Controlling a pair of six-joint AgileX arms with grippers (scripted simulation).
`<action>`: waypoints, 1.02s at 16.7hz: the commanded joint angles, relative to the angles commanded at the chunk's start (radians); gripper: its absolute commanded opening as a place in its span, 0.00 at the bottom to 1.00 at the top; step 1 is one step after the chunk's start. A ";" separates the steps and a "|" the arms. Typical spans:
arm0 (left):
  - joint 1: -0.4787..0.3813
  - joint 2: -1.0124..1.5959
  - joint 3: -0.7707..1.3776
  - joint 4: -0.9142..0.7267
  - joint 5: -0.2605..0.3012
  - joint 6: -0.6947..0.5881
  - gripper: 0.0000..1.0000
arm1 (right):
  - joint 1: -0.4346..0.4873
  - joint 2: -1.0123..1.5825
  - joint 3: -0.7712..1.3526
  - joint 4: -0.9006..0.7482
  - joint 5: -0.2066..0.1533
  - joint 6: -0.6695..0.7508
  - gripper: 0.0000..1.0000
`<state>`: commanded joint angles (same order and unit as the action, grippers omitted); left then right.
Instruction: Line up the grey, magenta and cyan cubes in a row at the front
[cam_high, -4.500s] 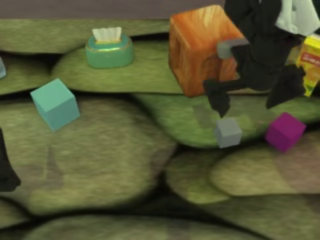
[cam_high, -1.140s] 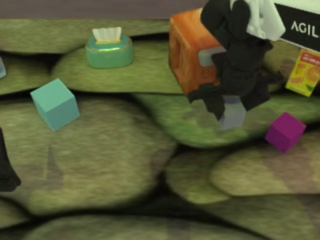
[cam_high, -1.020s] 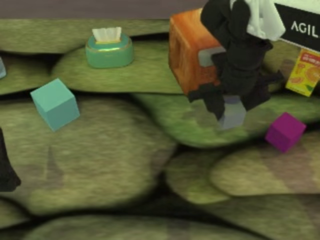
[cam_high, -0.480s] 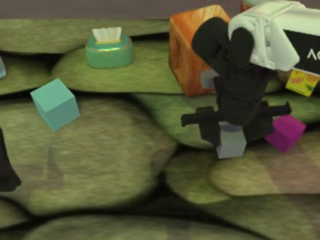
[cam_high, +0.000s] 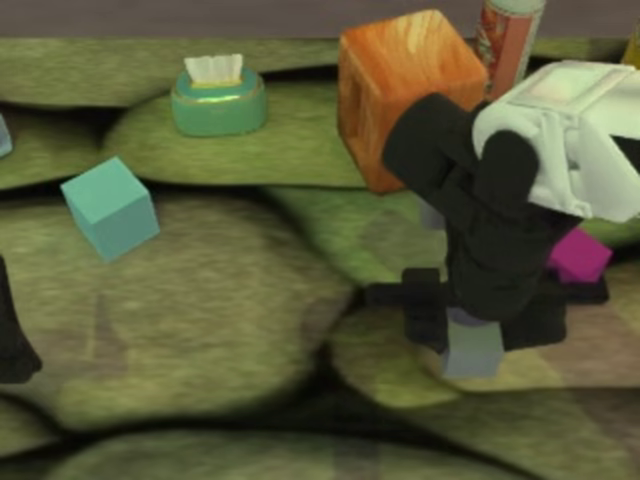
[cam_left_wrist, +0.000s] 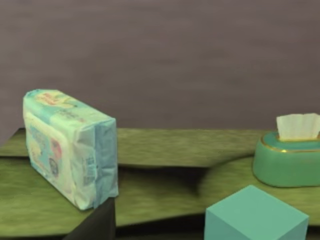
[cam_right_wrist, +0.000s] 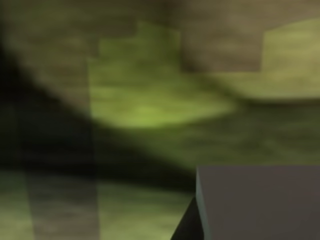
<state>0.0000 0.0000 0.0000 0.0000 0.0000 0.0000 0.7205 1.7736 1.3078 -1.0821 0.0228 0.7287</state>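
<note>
Three cubes – right gripper (cam_high: 478, 335) pinching grey cube (cam_high: 473, 350); one magenta cube (cam_high: 582, 257), one cyan cube (cam_high: 110, 208)

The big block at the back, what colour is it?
Orange, with a streaky wood-grain pattern. The block shows best in the top view, behind the right arm.

Your right tool (cam_high: 472, 335) now carries the grey cube (cam_high: 472, 349) forward, off its old spot beside the magenta cube (cam_high: 580, 255).
</note>
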 joint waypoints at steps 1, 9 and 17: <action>0.000 0.000 0.000 0.000 0.000 0.000 1.00 | 0.000 0.000 0.000 0.000 0.000 0.000 0.00; 0.000 0.000 0.000 0.000 0.000 0.000 1.00 | -0.001 0.066 -0.122 0.194 0.000 0.004 0.00; 0.000 0.000 0.000 0.000 0.000 0.000 1.00 | 0.004 0.095 -0.175 0.270 0.000 0.005 0.08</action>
<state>0.0000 0.0000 0.0000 0.0000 0.0000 0.0000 0.7245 1.8690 1.1332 -0.8122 0.0233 0.7341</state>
